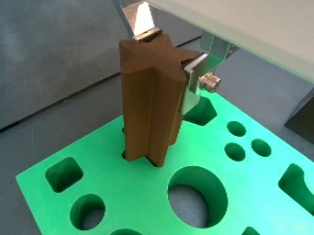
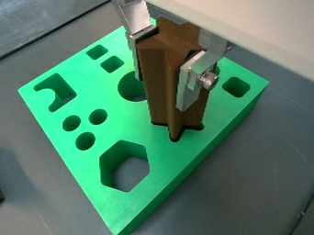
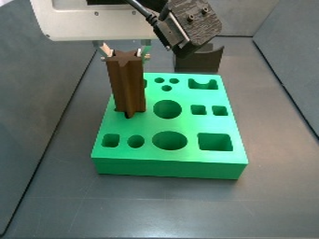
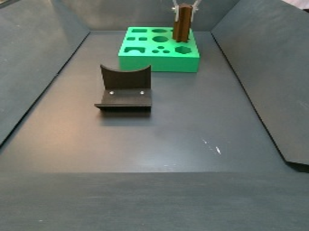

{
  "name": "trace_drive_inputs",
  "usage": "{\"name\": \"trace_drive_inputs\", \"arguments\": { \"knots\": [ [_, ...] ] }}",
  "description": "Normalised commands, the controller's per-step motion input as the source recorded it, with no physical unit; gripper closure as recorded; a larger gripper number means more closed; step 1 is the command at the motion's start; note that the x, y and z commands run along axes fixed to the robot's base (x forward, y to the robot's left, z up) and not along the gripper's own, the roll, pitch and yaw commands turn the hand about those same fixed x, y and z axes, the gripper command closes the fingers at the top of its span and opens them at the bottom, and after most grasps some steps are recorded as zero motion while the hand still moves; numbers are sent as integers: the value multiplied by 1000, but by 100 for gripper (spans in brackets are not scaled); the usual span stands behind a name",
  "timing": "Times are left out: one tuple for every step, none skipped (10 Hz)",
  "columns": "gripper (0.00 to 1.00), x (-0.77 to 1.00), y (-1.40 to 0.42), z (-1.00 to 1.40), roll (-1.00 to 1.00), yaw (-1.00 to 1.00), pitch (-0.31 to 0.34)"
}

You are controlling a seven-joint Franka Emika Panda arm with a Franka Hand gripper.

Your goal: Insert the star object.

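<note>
The star object [image 1: 150, 101] is a tall brown ridged prism standing upright on the green block [image 1: 110, 184], with its foot at, but not yet in, a star-shaped hole near the block's edge. It also shows in the second wrist view [image 2: 166, 83] and in both side views [image 3: 126, 82] [image 4: 182, 23]. My gripper [image 1: 168, 55] [image 2: 166, 57] is above the block, and its silver fingers [image 2: 193, 78] press on opposite sides of the star's upper part. The gripper also shows in both side views [image 3: 125, 51] [image 4: 183, 7].
The green block [image 3: 169, 166] [image 4: 163, 61] has several other holes: round, square, hexagonal and notched. The dark fixture [image 4: 125, 88] stands on the grey floor away from the block, and shows behind the block in a side view [image 3: 197, 56]. Grey walls surround the floor.
</note>
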Motion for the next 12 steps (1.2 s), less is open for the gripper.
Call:
{"name": "trace_drive_inputs", "arguments": {
  "knots": [
    [100, 6, 0, -911, 27, -486, -4],
    [100, 0, 0, -869, 0, -631, -9],
    [100, -17, 17, -803, 0, -863, 0],
    [100, -77, 71, -777, 23, -717, 0],
    [100, -277, 0, -806, 263, 0, -43],
    [100, -243, 0, -700, 284, 443, -99],
    [100, -109, 0, -623, 263, 757, -130],
    [100, 0, 0, -677, 229, 640, -150],
    [100, 177, -140, -777, 154, 466, -89],
    [100, 446, -174, -686, 113, 200, 0],
    [100, 317, -131, -506, 20, 0, 0],
    [100, 180, -23, -340, 0, -14, 0]
  ]
}}
